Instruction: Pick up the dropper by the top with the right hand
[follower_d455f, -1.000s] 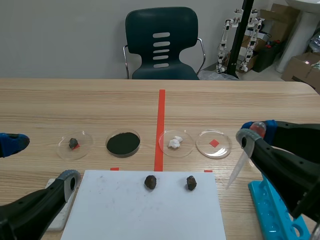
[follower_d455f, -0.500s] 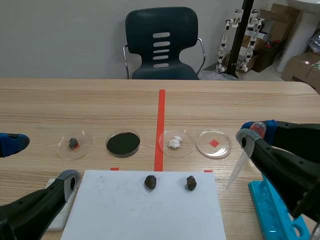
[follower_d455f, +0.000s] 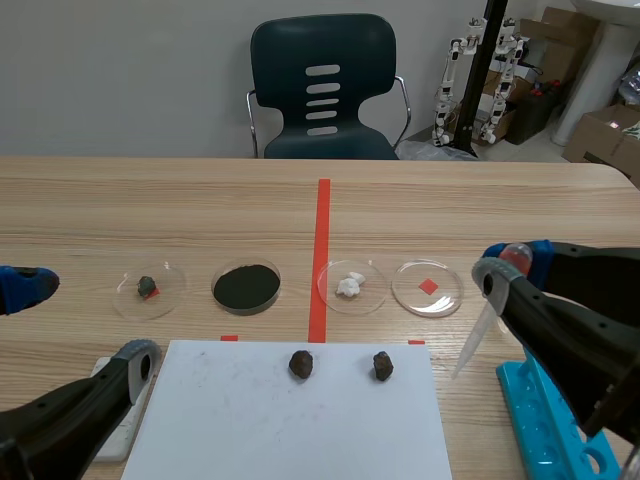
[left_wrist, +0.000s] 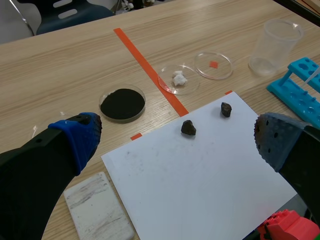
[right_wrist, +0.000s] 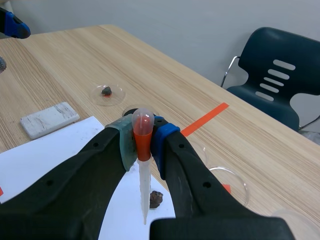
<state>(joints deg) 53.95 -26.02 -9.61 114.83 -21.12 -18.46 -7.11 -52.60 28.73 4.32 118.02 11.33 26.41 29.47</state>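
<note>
**Dropper gripped by its bulb, stem hanging free**

The right pincer (right_wrist: 143, 142) is clamped on the orange-red rubber top of the clear plastic dropper (right_wrist: 144, 187). Its thin stem hangs tilted over the wooden counter (follower_d455f: 500, 200), between the white paper sheet (follower_d455f: 250, 420) and the turquoise plastic rack (follower_d455f: 535, 430). The soft bulb could squash, letting the stem swing, slip or snag the rack. The left pincer (left_wrist: 177, 137) hangs apart, holding nothing.
</note>
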